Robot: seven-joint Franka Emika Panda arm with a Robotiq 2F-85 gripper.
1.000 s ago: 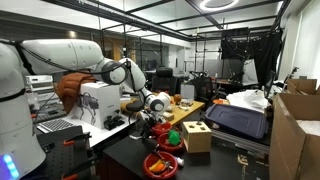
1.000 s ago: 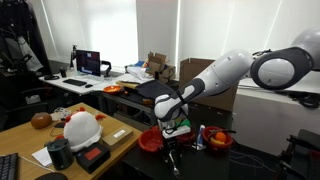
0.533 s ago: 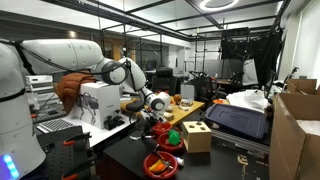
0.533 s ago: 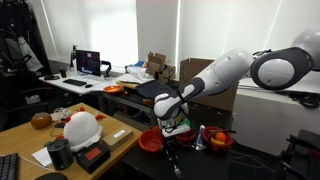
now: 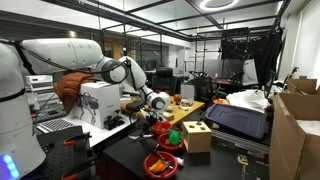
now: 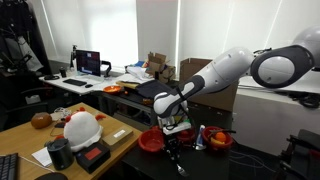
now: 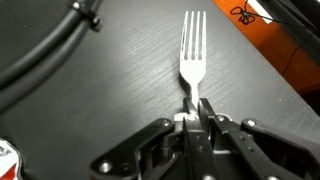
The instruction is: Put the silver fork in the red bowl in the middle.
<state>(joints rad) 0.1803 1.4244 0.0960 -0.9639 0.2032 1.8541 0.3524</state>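
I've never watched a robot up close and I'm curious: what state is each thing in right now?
gripper: shut on the fork's handle.
silver fork: held by its handle end, tines pointing away from the gripper, over the dark tabletop, not in a bowl.
nearby red bowl: upright, untouched.
black cable: hanging beside the gripper.

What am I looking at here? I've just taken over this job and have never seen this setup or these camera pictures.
It is one white robot arm with a two-finger gripper. Two pictures come from cameras standing in the room; the third looks out from the wrist. There the gripper is shut on the silver fork, pinching its handle, tines pointing away, over a dark table. In an exterior view, a red bowl stands on that table near the gripper.
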